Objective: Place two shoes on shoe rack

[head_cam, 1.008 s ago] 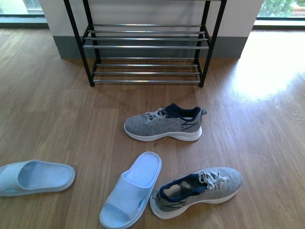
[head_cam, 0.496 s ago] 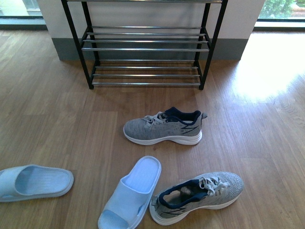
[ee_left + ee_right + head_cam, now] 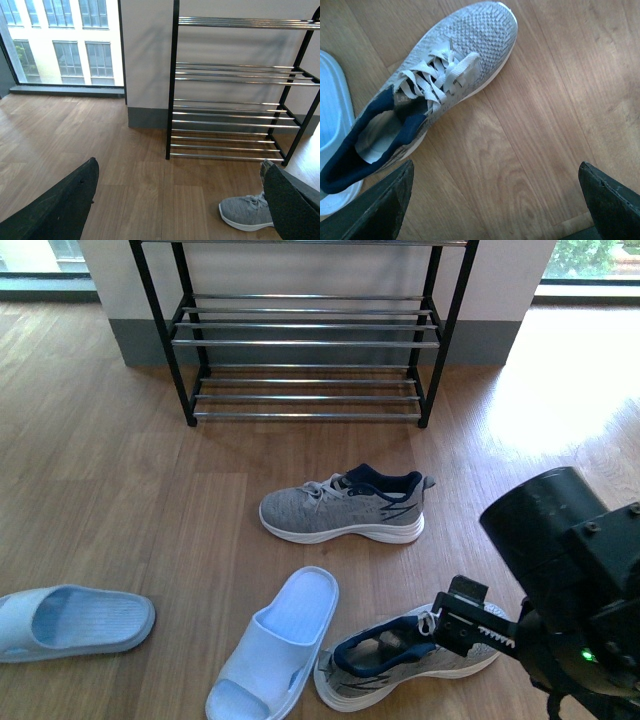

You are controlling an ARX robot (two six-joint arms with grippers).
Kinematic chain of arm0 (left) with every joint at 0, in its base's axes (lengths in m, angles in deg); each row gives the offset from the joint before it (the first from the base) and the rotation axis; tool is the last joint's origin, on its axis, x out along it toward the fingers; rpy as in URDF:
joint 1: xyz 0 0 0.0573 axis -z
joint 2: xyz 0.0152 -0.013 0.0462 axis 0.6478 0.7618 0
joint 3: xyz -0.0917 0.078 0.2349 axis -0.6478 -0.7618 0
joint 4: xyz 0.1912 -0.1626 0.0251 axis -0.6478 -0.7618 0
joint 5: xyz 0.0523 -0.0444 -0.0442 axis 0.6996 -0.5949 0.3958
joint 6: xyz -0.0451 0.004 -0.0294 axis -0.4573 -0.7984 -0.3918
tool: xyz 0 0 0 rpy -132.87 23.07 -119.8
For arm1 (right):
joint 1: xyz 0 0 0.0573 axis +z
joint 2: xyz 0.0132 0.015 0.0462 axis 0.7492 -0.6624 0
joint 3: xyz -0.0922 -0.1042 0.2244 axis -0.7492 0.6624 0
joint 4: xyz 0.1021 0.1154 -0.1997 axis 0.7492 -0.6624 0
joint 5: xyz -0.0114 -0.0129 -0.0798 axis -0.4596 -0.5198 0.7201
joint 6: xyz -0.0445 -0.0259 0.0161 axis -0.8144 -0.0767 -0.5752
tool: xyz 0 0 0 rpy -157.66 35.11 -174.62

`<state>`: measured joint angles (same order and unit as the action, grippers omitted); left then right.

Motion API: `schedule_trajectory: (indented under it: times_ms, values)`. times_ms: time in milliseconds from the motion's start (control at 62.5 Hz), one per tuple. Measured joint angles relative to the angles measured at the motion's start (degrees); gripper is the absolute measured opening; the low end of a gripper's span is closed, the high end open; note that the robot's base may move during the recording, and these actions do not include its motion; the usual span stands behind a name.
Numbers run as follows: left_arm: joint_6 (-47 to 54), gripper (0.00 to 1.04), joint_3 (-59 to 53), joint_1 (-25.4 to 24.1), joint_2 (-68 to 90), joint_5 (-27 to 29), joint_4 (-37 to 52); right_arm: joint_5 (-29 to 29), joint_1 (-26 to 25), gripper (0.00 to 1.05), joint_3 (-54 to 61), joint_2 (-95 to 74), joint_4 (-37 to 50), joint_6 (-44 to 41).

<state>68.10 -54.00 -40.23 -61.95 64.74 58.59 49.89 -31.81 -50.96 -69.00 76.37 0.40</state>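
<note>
One grey knit sneaker [image 3: 342, 507] lies on its sole mid-floor, toe to the left, in front of the black shoe rack [image 3: 305, 342]. The second sneaker [image 3: 385, 658] lies nearer, and my right arm [image 3: 565, 570] covers its toe. In the right wrist view this sneaker [image 3: 445, 75] lies beyond my open right gripper [image 3: 495, 200], with only bare floor between the fingers. In the left wrist view my left gripper [image 3: 175, 200] hangs open above the floor, facing the rack [image 3: 225, 122]. The far sneaker's toe [image 3: 245, 212] shows beside one finger.
Two pale blue slides lie on the wood floor: one [image 3: 275, 640] right beside the near sneaker, also visible as a slide edge [image 3: 330, 125] in the right wrist view, and one [image 3: 70, 618] at the far left. The rack stands against a white wall between windows.
My right arm has come into the front view at the lower right, over the near sneaker's toe. The shoes and slides have stayed where they were.
</note>
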Motion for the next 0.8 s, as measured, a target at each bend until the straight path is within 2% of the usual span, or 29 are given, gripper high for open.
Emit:
schedule_trajectory:
  times_ms: [304, 624, 800]
  values:
    - [0.0, 0.95, 0.0, 0.0, 0.0, 0.0, 0.0, -2.4, 1.3, 0.95, -12.7, -11.8, -5.8, 6.6]
    - [0.0, 0.95, 0.0, 0.0, 0.0, 0.0, 0.0, -3.7, -0.3, 0.95, -23.3, -21.6, -7.8, 5.6]
    - [0.0, 0.95, 0.0, 0.0, 0.0, 0.0, 0.0, -4.2, -1.6, 0.95, -25.5, -25.2, -7.6, 4.3]
